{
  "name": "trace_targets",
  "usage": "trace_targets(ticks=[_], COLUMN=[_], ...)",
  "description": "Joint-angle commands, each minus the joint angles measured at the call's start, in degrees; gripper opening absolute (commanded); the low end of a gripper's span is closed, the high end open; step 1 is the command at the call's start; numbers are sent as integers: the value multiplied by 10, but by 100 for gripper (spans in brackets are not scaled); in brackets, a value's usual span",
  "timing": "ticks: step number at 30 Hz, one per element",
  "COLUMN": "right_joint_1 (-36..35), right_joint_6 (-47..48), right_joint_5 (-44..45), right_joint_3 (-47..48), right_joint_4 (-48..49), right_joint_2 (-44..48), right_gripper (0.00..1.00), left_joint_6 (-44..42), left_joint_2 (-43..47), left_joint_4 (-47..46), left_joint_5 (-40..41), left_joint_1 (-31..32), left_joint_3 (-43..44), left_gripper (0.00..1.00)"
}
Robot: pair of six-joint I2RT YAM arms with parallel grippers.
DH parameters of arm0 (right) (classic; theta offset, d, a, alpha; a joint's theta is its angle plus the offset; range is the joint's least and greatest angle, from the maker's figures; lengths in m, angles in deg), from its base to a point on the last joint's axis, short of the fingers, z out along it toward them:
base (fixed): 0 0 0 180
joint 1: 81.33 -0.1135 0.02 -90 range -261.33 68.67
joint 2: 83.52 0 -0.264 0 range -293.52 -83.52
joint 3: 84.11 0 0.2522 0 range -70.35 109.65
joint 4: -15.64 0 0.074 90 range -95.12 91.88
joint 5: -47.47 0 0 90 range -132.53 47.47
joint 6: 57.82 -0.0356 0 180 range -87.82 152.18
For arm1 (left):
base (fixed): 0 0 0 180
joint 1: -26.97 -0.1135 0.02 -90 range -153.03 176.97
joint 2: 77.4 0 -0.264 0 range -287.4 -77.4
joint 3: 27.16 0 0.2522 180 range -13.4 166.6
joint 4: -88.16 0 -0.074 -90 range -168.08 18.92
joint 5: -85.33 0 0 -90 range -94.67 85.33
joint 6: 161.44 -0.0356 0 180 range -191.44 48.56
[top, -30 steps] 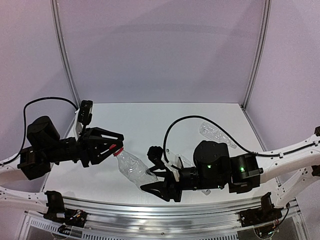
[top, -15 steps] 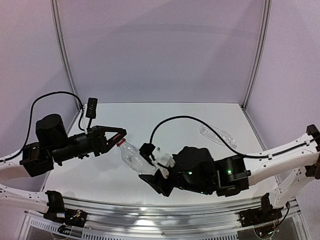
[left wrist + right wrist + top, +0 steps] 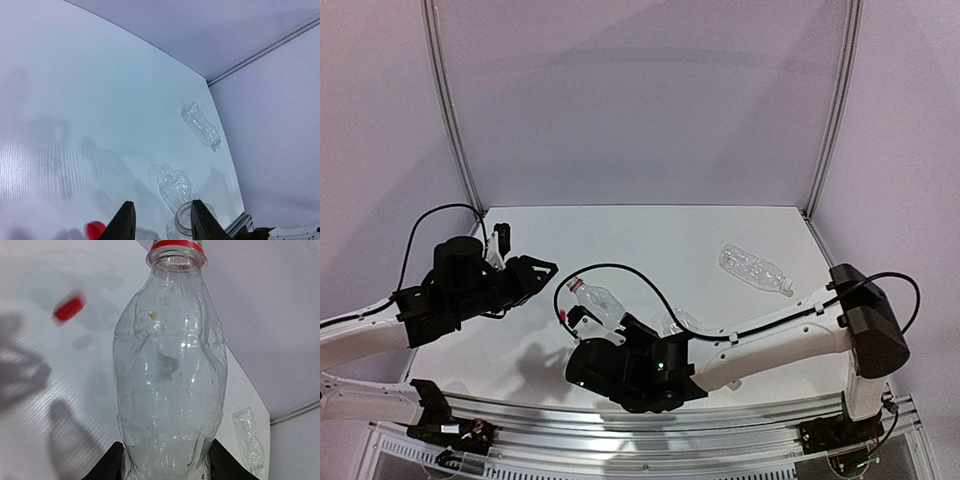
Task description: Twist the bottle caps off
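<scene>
The right end effector (image 3: 165, 467) pinches the bottle (image 3: 170, 370) low on its body, neck up, so the mouth faces the left end effector (image 3: 161, 224), which hangs just beside it, fingers spread and empty. The red cap (image 3: 68, 308), blurred, is off the neck, over the desk (image 3: 75, 100) beside the bottle. Only the red ring (image 3: 177, 245) is on the neck.

The bright red cap (image 3: 68, 308), small and round, was off the clear bottle (image 3: 170, 375), apart from it, to the left of and a little below its open neck. It showed blurred in the right wrist view, and in the left wrist view again appeared left of that bottle's mouth.
</scene>
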Motion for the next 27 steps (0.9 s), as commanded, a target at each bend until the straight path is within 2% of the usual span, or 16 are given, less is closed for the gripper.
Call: trace_targets(ticks=[1, 8, 11, 14, 18, 20, 23, 27], right_joint_1=[0, 3, 12, 26, 52, 59, 64, 65], right_joint_6=[-6, -14, -33, -49, -65, -66, -62, -53], right_joint_5=[66, 48, -4, -88, -201, -252, -314, -402], right_joint_3=[28, 14, -5, -56, -141, -179, -225, -270], right_joint_4=[-58, -56, -51, -6, 74, 116, 169, 226], right_joint_2=[-24, -6, 22, 78, 173, 216, 266, 313], right_gripper=[0, 0, 0, 0, 0, 0, 0, 0], left_joint_6=[28, 5, -13, -44, -95, -112, -126, -137], left_joint_2=[1, -26, -42, -39, 0, 30, 62, 77], left_joint_4=[-19, -31, -65, -102, -127, -141, -176, -225], left_joint_5=[-25, -19, -29, -62, -93, -123, -188, -267], left_joint_1=[-6, -29, -34, -34, -34, -35, -33, -21], left_joint_3=[-8, -13, -18, -26, -37, -44, -50, -49], left_gripper=[39, 39, 40, 49, 75, 84, 90, 93])
